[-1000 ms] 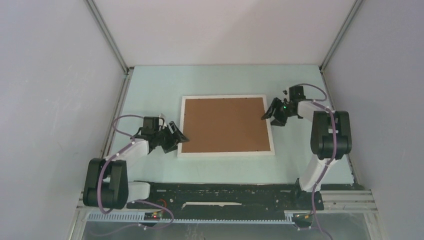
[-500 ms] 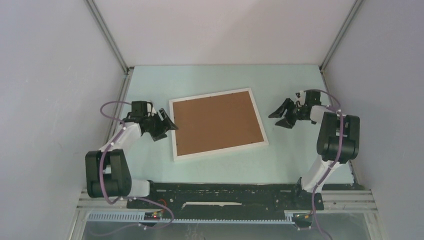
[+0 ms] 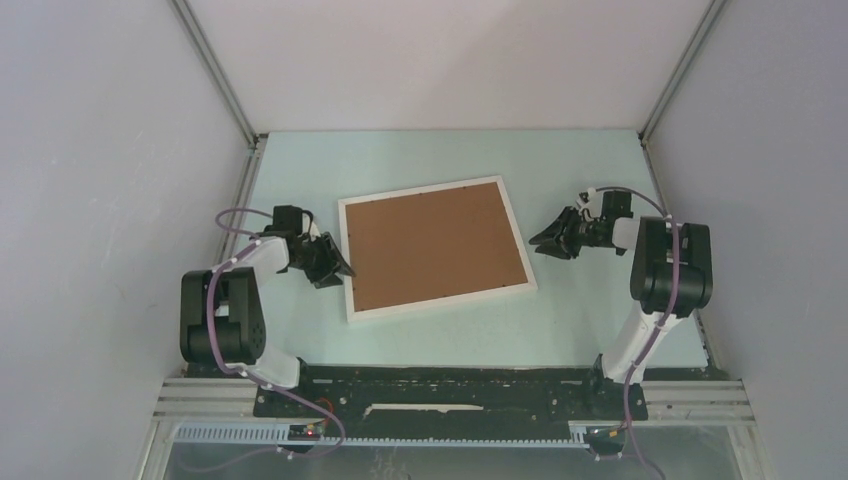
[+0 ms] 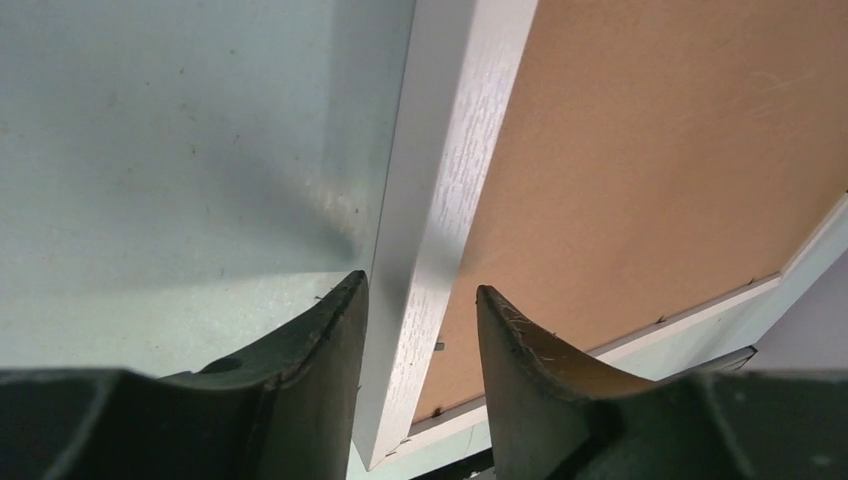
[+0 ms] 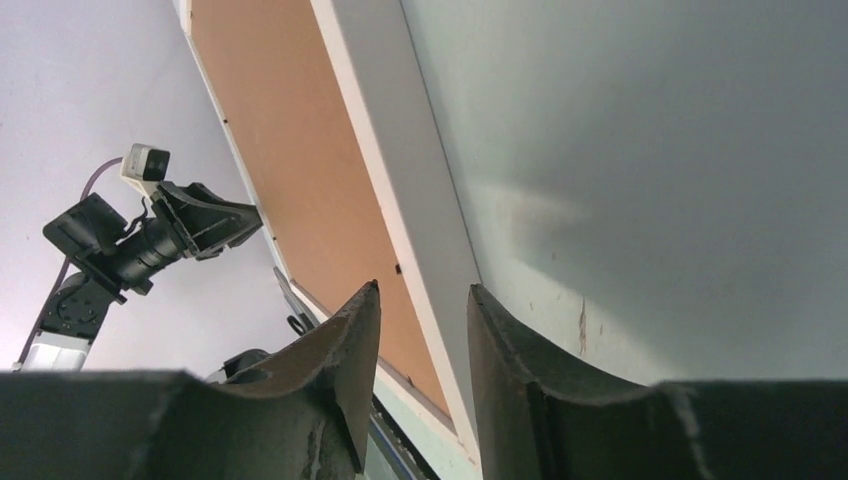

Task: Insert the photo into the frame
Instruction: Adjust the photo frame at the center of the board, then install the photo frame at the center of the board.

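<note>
The white frame (image 3: 440, 303) lies flat mid-table, turned slightly counter-clockwise, with a brown backing board (image 3: 432, 245) filling it. The photo is hidden. My left gripper (image 3: 338, 265) sits at the frame's left edge near its front corner. In the left wrist view the white rim (image 4: 455, 150) shows in the gap of the left gripper (image 4: 420, 285), whose jaws stand partly open with daylight on one side. My right gripper (image 3: 540, 240) hovers just off the frame's right edge, apart from it. In the right wrist view the right gripper (image 5: 422, 288) is open and empty, the rim (image 5: 400, 150) lying ahead.
Pale green table (image 3: 450, 155) enclosed by grey walls on three sides. A black rail (image 3: 450, 385) with both arm bases runs along the near edge. The left arm (image 5: 150, 235) shows beyond the frame in the right wrist view.
The frame swung counter-clockwise and shifted left early on, then stayed put. Both grippers drew back in toward its side edges, and their jaws narrowed.
</note>
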Motion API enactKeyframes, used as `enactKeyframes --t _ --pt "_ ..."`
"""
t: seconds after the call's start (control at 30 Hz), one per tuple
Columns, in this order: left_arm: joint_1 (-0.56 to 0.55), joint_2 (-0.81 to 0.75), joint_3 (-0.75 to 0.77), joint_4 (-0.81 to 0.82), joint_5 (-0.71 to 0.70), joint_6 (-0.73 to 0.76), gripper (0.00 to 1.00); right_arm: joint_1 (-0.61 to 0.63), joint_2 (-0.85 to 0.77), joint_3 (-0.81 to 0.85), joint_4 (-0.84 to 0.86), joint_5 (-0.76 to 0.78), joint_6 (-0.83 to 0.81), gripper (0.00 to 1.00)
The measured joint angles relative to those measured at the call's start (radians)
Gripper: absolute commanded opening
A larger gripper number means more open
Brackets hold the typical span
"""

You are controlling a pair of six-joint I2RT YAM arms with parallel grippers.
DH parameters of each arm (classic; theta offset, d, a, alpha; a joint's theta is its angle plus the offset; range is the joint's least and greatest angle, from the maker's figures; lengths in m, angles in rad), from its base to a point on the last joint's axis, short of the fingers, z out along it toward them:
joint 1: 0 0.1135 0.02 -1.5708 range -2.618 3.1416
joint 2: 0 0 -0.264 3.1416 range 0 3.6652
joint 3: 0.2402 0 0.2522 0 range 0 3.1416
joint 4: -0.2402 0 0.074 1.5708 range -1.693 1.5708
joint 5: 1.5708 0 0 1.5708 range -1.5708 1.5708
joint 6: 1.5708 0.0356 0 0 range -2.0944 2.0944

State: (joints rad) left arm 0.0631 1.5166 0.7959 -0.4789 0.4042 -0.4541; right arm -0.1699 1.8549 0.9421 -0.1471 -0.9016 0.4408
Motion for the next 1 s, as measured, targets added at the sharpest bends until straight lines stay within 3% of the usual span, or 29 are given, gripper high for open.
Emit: enactKeyframes --t 0.47,1.0 --pt "0.000 0.054 0.070 -0.026 -0.011 0.021 0.26 0.043 0.080 0.095 -0.058 0.002 -0.024 0.41" --pt "0.000 0.055 0.069 -0.025 -0.016 0.030 0.15 0.079 0.087 0.111 -0.121 0.035 -0.056 0.36"
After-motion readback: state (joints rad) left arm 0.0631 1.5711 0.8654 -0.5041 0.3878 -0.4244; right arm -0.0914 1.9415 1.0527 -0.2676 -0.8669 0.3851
